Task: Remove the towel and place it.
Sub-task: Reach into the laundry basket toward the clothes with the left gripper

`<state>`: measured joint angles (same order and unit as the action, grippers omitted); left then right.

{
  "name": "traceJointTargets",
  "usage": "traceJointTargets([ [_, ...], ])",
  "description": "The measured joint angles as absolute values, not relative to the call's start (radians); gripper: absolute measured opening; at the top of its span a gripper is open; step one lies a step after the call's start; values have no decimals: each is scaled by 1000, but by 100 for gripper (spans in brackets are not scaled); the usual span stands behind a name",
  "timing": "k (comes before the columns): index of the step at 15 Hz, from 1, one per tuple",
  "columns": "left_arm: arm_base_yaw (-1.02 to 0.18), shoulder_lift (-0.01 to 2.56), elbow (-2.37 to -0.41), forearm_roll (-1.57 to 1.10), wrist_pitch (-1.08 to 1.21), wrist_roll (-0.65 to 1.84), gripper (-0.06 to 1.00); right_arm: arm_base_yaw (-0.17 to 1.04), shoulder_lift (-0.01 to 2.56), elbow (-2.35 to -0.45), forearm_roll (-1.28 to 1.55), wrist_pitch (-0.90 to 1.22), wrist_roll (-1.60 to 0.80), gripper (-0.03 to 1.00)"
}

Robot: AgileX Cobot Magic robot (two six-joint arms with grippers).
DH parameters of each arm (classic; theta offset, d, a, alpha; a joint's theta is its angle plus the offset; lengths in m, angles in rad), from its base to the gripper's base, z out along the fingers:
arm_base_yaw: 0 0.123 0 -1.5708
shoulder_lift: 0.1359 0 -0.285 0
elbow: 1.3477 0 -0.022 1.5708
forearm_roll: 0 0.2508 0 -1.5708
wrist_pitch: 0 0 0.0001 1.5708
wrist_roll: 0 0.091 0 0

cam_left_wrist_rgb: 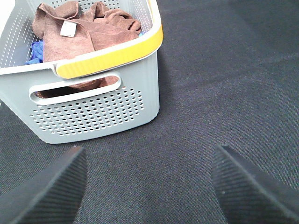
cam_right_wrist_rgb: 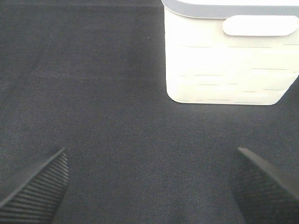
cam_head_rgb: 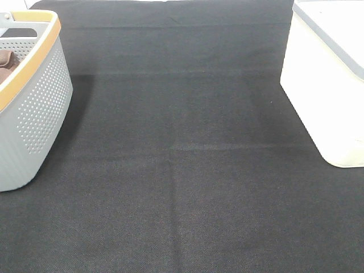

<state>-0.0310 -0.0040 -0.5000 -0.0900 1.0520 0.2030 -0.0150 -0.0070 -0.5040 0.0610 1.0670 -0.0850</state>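
High view: no claw in sight; towel (cam_head_rgb: 7,61) lies in grey basket (cam_head_rgb: 42,96).
Left wrist: left claw (cam_left_wrist_rgb: 148,161) spread wide, empty, over worktop (cam_left_wrist_rgb: 224,70); towel ahead of it, beyond basket's near wall. Clear the rim, then drop onto bunched folds.
Right wrist: right claw (cam_right_wrist_rgb: 152,156) likewise parted, empty; no towel.

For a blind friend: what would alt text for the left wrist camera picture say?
A crumpled reddish-brown towel with a white tag lies in a grey perforated basket with a yellow rim, something blue showing beside it. The basket stands on a dark woven tabletop; the left pincer is open and empty, short of the basket.
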Motion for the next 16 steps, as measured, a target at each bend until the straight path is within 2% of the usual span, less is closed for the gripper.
traceJointTargets([
  [16,-31,-4,-500,-90,1052,203,71,-15,-7,-504,61,1067,-85,87],
])
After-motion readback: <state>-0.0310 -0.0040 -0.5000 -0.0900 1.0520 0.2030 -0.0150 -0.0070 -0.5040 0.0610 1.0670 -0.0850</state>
